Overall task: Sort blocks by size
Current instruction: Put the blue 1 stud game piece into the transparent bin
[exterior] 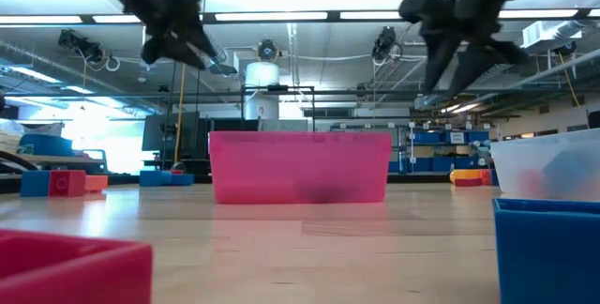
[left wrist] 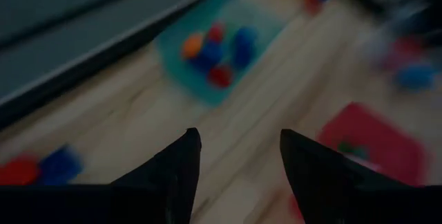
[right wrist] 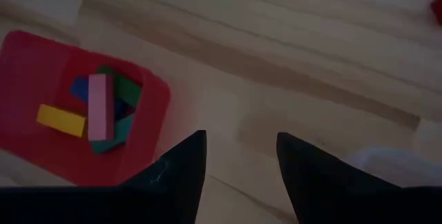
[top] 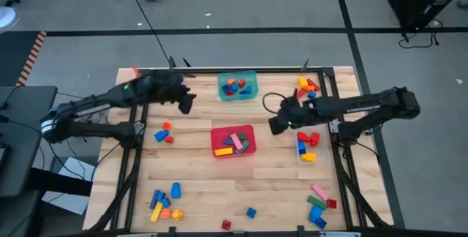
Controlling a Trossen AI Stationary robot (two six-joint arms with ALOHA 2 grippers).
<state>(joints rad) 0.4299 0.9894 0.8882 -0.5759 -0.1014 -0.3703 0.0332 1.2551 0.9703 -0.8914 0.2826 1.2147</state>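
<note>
High view: pale wooden table (top: 197,186) on grey floor, scattered blocks (top: 164,134); both tools part-open, holding nothing.

1. Light wooden table (top: 197,178) with dark frame rails along its sides.
2. Teal tub (top: 238,85) at the far edge, between the left gripper (top: 186,104) and the right gripper (top: 278,125), holding small blocks.
3. Red tub (top: 232,141) mid-table, beside the right gripper, holding longer bars.
4. Loose blocks (top: 164,134) just below the left gripper.
5. Further clusters (top: 306,146) beside the right gripper and along the near edge (top: 164,202).
</note>
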